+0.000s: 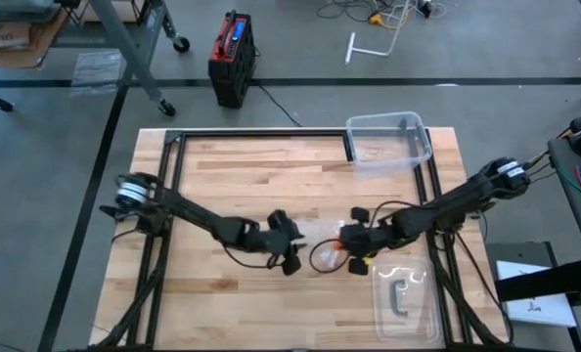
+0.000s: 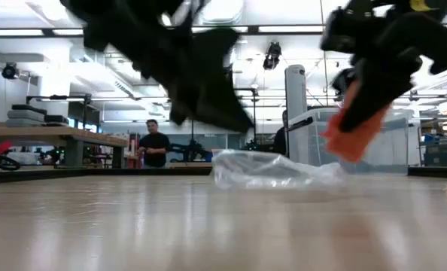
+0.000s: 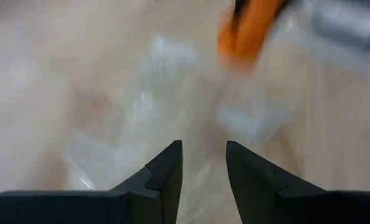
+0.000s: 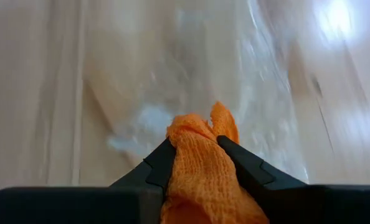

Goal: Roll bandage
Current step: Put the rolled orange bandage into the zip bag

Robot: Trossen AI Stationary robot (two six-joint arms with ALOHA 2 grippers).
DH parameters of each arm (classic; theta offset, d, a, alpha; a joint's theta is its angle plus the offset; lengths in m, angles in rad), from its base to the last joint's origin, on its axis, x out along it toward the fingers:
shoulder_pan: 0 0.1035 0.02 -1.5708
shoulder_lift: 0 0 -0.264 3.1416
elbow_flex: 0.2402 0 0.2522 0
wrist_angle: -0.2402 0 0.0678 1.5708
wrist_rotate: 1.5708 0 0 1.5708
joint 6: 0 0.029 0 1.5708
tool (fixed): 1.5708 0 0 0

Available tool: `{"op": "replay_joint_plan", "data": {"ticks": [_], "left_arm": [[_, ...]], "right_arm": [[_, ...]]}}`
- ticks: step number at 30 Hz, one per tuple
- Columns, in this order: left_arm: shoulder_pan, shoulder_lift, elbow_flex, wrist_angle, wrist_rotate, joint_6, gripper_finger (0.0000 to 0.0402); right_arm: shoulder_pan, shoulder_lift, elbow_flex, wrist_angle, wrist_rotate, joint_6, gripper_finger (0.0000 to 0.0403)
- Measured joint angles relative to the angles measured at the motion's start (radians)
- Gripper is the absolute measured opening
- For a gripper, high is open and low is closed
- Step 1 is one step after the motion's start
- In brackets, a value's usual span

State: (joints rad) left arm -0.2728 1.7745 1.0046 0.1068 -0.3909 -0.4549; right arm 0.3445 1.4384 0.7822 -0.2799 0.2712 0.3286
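The bandage [image 4: 200,168] is a bunched wad of bright orange fabric, and my right gripper [image 4: 195,144] is shut on it. In the high view it shows as an orange spot [image 1: 350,235] at the table's middle. In the low view the bandage [image 2: 355,124] hangs above the wood. A crumpled clear plastic wrapper [image 2: 272,169] lies on the table between the two grippers. My left gripper [image 3: 203,149] stands just left of the wrapper, raised off the table. Its fingers are a narrow gap apart with nothing between them. My right gripper pinches the bunched bandage between its two fingers, and the fabric fills the gap. A tuft [image 4: 219,121] sticks out past the fingertips. The fingers slant down from the table's right side. The bandage is lifted clear, and its lower end [image 2: 342,147] hangs above the table.
A clear plastic bin [image 1: 388,145] stands at the table's far right corner. A clear lid with a grey handle lies at the near right. Bare wood [image 1: 222,186] spreads across the left and far middle. People stand in the room beyond the table.
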Motion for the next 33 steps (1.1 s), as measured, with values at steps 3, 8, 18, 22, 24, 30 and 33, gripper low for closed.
{"op": "replay_joint_plan", "data": {"ticks": [3,8,18,22,24,30,33], "left_arm": [[-0.025,-0.077,-0.003,-0.076,-0.023,0.002,0.0114],[-0.076,-0.154,-0.001,-0.062,-0.138,0.029,0.0114],[-0.106,-0.049,-0.003,0.110,-0.259,0.074,0.0118],[-0.106,-0.035,-0.003,0.148,-0.248,0.080,0.0117],[-0.106,-0.034,-0.003,0.136,-0.247,0.080,0.0116],[-0.106,-0.034,-0.004,0.099,-0.259,0.074,0.0116],[-0.108,-0.034,-0.004,0.056,-0.259,0.022,0.0116]], "right_arm": [[-0.003,0.078,0.019,0.138,0.017,-0.088,0.0091],[0.002,0.127,0.130,0.164,0.097,-0.207,0.0091],[0.011,0.048,0.129,-0.272,0.124,-0.098,0.0091],[0.021,0.069,0.050,-0.187,0.100,-0.032,0.0091],[0.020,0.088,0.034,-0.125,0.100,-0.025,0.0091],[0.003,0.185,0.059,0.176,0.121,-0.160,0.0091],[-0.022,0.236,0.116,0.308,0.144,-0.254,0.0091]]}}
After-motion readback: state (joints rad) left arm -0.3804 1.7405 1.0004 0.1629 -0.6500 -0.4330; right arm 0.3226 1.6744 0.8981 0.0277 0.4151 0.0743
